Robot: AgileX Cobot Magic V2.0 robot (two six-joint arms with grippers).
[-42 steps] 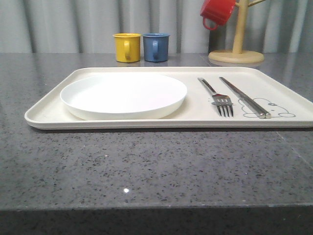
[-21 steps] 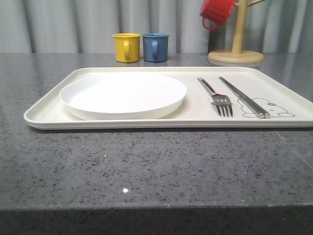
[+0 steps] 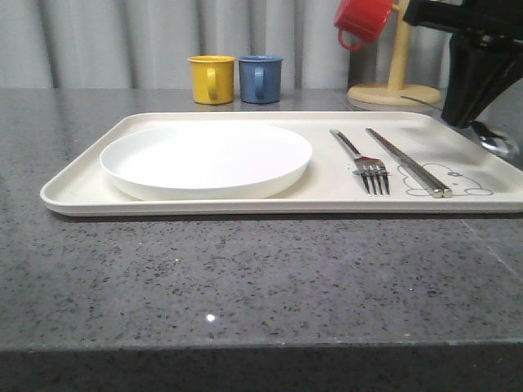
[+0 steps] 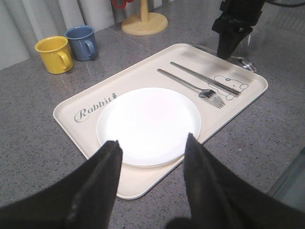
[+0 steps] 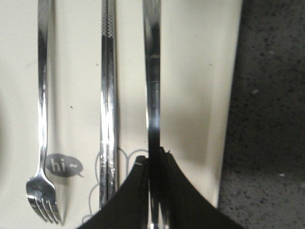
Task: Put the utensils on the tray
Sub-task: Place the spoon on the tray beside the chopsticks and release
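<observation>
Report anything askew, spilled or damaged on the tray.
Nothing stands out. The fork and chopsticks lie straight, side by side on the tray beside the clean plate; the right hand holds the spoon.

One cream rectangular tray (image 3: 82,192), one round white plate (image 3: 206,158), one silver fork (image 3: 364,162), one chopstick pair (image 3: 407,161), one spoon (image 3: 495,140), three mugs: yellow (image 3: 212,78), blue (image 3: 261,77), red (image 3: 364,20).

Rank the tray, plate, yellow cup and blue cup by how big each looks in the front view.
1. Tray, largest.
2. Plate.
3. Yellow cup and blue cup: they look about alike, so no ranking between them; both stand farther from the camera, which shrinks them.
</observation>
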